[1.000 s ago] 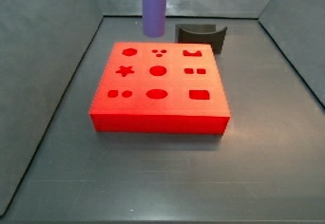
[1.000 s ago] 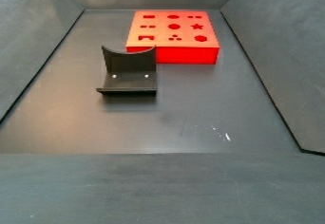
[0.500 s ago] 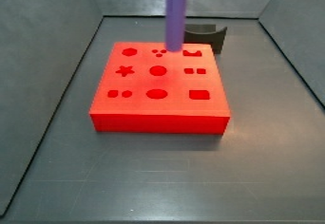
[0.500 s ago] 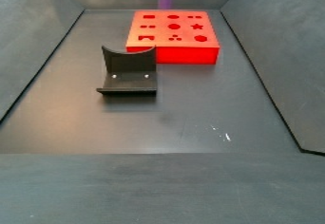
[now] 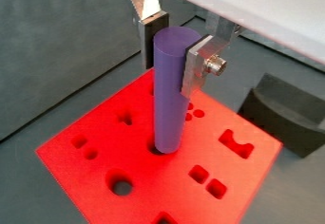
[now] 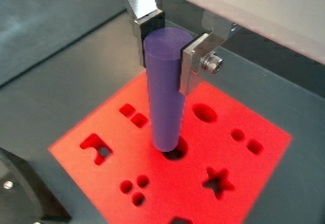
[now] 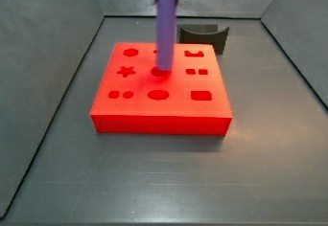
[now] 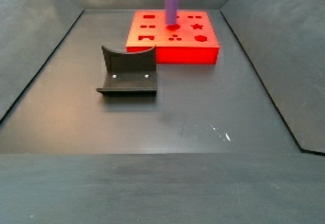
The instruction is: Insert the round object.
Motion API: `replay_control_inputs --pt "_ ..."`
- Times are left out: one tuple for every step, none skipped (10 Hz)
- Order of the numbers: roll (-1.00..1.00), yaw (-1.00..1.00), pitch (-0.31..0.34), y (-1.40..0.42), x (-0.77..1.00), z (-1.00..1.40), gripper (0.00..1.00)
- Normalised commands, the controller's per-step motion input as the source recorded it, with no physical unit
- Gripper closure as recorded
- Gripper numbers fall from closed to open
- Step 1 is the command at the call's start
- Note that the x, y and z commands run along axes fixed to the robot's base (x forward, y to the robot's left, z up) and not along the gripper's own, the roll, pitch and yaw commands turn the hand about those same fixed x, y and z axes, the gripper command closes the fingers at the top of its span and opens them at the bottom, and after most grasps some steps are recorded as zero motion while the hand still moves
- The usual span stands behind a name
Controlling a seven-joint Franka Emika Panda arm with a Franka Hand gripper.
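Note:
The round object, a long purple peg, stands upright in my gripper. The silver fingers are shut on its upper end in both wrist views, as the other view of the gripper confirms. The peg's lower end meets the centre round hole of the red block. How deep it sits I cannot tell. In both side views the peg rises from the block's middle up out of the picture, and so it does from the other side.
The red block has several other shaped holes around the centre one. A dark grey curved block stands behind the red block and shows nearer the camera from the other side. Grey walls enclose the dark floor.
The peg moved from above the block's back edge to over the centre round hole and came down until its lower end reached that hole.

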Motion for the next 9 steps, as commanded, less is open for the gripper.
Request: replay_control_inputs --pt "-0.02 0.00 -0.166 -0.03 -0.06 -0.27 1.00" --pt "-0.03 0.00 -0.169 -0.02 -0.03 -0.28 1.00" --pt "-0.01 0.00 -0.177 0.00 0.00 -0.33 1.00" --pt "0.02 -0.03 -0.140 0.00 -0.21 -0.42 1.00" --pt "0.00 -0.10 -0.079 0.09 -0.35 -0.30 1.00" --pt "-0.04 -0.13 -0.079 0.03 -0.38 -0.17 1.00" --pt "-0.05 0.00 -0.101 0.00 -0.03 -0.15 1.00" --pt "-0.04 0.00 -0.174 -0.10 0.17 -0.34 1.00" --pt "-0.01 0.00 -0.036 0.00 0.55 -0.83 1.00"
